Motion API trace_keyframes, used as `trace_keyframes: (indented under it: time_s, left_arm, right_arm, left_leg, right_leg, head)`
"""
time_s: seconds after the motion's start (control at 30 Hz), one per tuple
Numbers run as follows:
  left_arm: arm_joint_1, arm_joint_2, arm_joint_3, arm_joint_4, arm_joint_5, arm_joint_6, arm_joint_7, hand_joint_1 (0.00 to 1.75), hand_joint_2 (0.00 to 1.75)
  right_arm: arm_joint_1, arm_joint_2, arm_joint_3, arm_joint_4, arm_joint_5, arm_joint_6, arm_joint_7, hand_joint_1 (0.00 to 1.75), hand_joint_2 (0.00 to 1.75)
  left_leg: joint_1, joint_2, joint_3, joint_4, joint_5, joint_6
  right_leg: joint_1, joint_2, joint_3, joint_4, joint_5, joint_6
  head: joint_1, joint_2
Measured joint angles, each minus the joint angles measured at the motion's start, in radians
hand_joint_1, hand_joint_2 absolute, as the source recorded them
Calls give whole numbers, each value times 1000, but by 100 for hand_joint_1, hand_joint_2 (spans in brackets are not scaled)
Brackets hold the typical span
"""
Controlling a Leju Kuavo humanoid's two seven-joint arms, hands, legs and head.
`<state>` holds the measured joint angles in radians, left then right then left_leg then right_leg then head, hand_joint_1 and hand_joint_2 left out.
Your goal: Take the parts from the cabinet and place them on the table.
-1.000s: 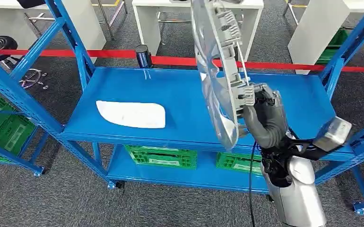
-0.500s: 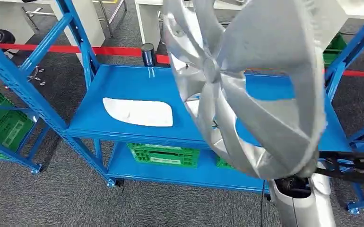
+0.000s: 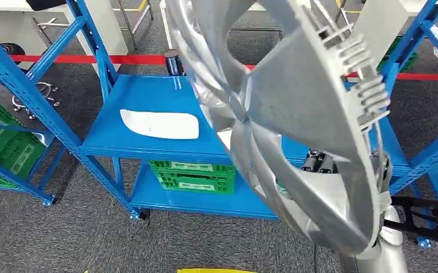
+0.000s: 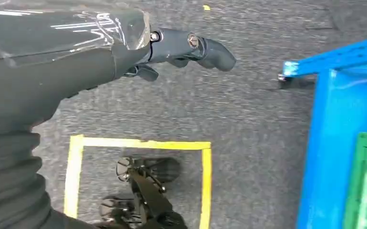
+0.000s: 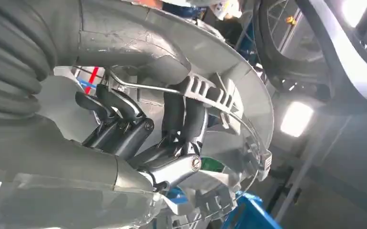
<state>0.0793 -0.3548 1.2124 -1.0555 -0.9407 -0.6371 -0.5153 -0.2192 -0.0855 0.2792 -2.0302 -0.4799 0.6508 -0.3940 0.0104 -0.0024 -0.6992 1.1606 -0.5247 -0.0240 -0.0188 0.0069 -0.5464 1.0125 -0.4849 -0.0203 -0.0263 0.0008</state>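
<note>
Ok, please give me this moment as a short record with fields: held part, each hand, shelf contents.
held part: silver wheel cover, raised close in front of the head camera
right hand: right hand grips the wheel cover's rim
left hand: left hand holds nothing, above grey floor
top shelf: white part lies flat on the blue shelf
lower shelf: green crate

A white part (image 3: 160,124) lies on the blue shelf (image 3: 148,91).

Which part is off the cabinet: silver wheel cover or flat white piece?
The silver wheel cover, gripped at its rim by the right hand and lifted. The flat white piece lies on the blue shelf.
</note>
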Motion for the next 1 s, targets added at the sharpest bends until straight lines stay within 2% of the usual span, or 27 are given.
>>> trace_keyframes:
  time_s: [0.03,0.07,0.1,0.13,0.17,0.2,0.23,0.27,0.3,0.37,0.4,0.43,0.47,0.5,0.53,0.57,0.6,0.63,0.67,0.7,0.73,0.77,0.8,0.87,0.9,0.93,1.0]
  left_arm:
    - [-4,0,10,0,-4,-1,10,0,175]
    - [-5,-1,18,0,-6,-3,20,0,175]
    - [-5,-1,22,0,-11,-6,32,0,175]
    - [-5,-1,27,0,-13,-11,42,0,175]
    - [-5,-1,32,0,-14,-12,51,0,175]
    - [-5,-1,38,-4,-23,-11,69,0,175]
    - [-5,1,41,-11,-27,-9,85,0,175]
    - [-5,1,44,-17,-29,-7,98,0,175]
    - [-5,1,45,-21,-29,-6,106,0,175]
    - [2,2,54,-31,-24,-3,134,0,175]
    - [8,2,56,-39,-22,-2,145,0,175]
    - [9,1,56,-42,-19,-1,156,0,175]
    - [10,2,55,-46,-12,0,164,0,175]
    - [15,1,53,-51,-3,0,175,0,175]
    - [20,0,50,-53,3,0,182,0,175]
    - [25,-1,47,-56,12,0,188,0,175]
    - [30,-1,41,-58,19,0,191,0,175]
    - [36,-1,34,-60,23,0,194,0,175]
    - [41,-2,26,-61,31,0,196,0,175]
    - [46,-2,20,-64,37,2,198,0,175]
    - [50,-2,13,-66,45,2,201,0,175]
    - [54,-2,5,-73,55,3,204,0,175]
    - [59,-3,-4,-77,66,7,206,0,175]
    - [70,-3,-23,-87,85,10,211,0,175]
    - [76,-3,-29,-89,91,12,215,0,175]
    - [80,-3,-36,-92,98,13,217,0,175]
    - [88,-5,-52,-98,109,15,219,0,175]
  right_arm:
    - [3,-2,1,0,-1,0,10,175,175]
    - [9,-4,2,0,-5,2,16,175,175]
    - [14,-6,3,0,-8,9,19,175,175]
    - [19,-8,3,0,-11,14,22,175,175]
    - [22,-12,4,0,-16,19,26,175,175]
    - [25,-15,4,0,-25,27,29,175,175]
    - [28,-17,4,0,-33,35,30,175,175]
    - [31,-20,4,-1,-38,42,34,175,175]
    - [33,-23,5,-1,-40,46,39,175,175]
    - [42,-26,7,-1,-45,53,45,175,175]
    - [47,-29,8,-1,-47,54,50,175,175]
    - [51,-34,9,-1,-47,54,53,175,175]
    - [54,-37,11,-1,-48,54,56,175,175]
    - [57,-41,11,-1,-48,55,59,175,175]
    - [65,-42,11,-2,-48,56,61,175,175]
    - [75,-43,11,-4,-48,59,62,175,175]
    - [84,-43,11,-6,-50,63,62,175,175]
    - [89,-44,10,-9,-50,65,61,175,175]
    - [91,-46,9,-11,-50,68,58,175,175]
    - [93,-47,7,-14,-48,72,55,175,175]
    - [95,-48,5,-16,-47,72,48,175,175]
    - [95,-48,3,-18,-46,74,40,175,175]
    - [103,-48,0,-21,-44,75,35,175,175]
    - [106,-48,-6,-27,-40,75,28,175,175]
    - [108,-48,-7,-29,-41,75,27,175,175]
    - [109,-47,-9,-31,-40,75,27,175,175]
    - [114,-45,-12,-39,-41,74,27,175,175]
  left_leg:
    - [1,0,-22,82,-45,-3]
    - [2,0,-34,147,-66,-4]
    - [1,0,-27,166,-60,-2]
    - [1,0,1,143,-36,1]
    - [0,0,52,76,-3,8]
    - [-2,-1,120,-20,24,19]
    - [-9,-3,188,-116,19,35]
    - [-11,0,220,-170,-7,41]
    - [-19,-1,215,-165,4,38]
    - [-29,-1,211,-169,16,52]
    - [-29,1,203,-190,37,61]
    - [-14,9,209,-212,61,59]
    - [-18,8,196,-221,76,64]
    - [-18,10,180,-220,89,67]
    - [-19,10,166,-219,98,68]
    - [-20,10,150,-218,109,68]
    - [-19,10,134,-215,119,67]
    - [-18,11,116,-209,129,64]
    - [-16,11,96,-201,138,61]
    - [-13,11,75,-189,145,56]
    - [-12,10,58,-172,150,49]
    - [-16,9,40,-156,152,45]
    - [-16,9,38,-148,155,41]
    - [-12,7,35,-145,171,30]
    - [-11,6,32,-144,177,25]
    - [-6,5,26,-137,162,19]
    - [-4,6,2,-48,39,7]
  right_leg:
    - [2,0,-11,1,9,0]
    - [4,0,-22,1,18,0]
    - [6,0,-31,1,26,1]
    - [8,0,-42,1,33,2]
    - [12,0,-51,1,41,2]
    - [15,1,-58,1,48,3]
    - [13,1,-59,1,53,4]
    - [17,-1,-63,0,61,11]
    - [9,-6,-62,-2,67,20]
    - [1,-6,-63,-9,81,34]
    - [7,-6,-62,-20,94,40]
    - [6,-6,-74,-11,78,35]
    - [10,-6,-90,18,33,28]
    - [10,-6,-112,84,-23,17]
    - [8,-6,-129,157,-69,12]
    - [7,-6,-143,230,-99,15]
    - [6,-6,-145,274,-97,25]
    - [3,-6,-128,277,-74,41]
    - [-1,-7,-92,239,-41,58]
    - [-6,-7,-38,168,-16,70]
    - [-10,-8,28,77,-18,74]
    - [-6,-8,81,-3,-64,68]
    - [0,-3,77,-6,-70,49]
    - [2,-1,62,1,-66,41]
    - [0,-2,58,0,-59,30]
    - [-6,-7,48,-2,-48,19]
    - [-5,-7,26,-1,-27,8]
  head:
    - [0,0]
    - [0,0]
    - [0,0]
    - [0,0]
    - [0,0]
    - [0,0]
    - [0,0]
    - [2,0]
    - [2,0]
    - [-2,0]
    - [-2,0]
    - [-1,0]
    - [2,0]
    - [3,0]
    - [4,0]
    - [3,0]
    - [4,0]
    - [4,0]
    - [4,0]
    - [4,0]
    - [4,0]
    - [6,0]
    - [0,0]
    - [1,0]
    - [2,0]
    - [3,0]
    - [-3,0]
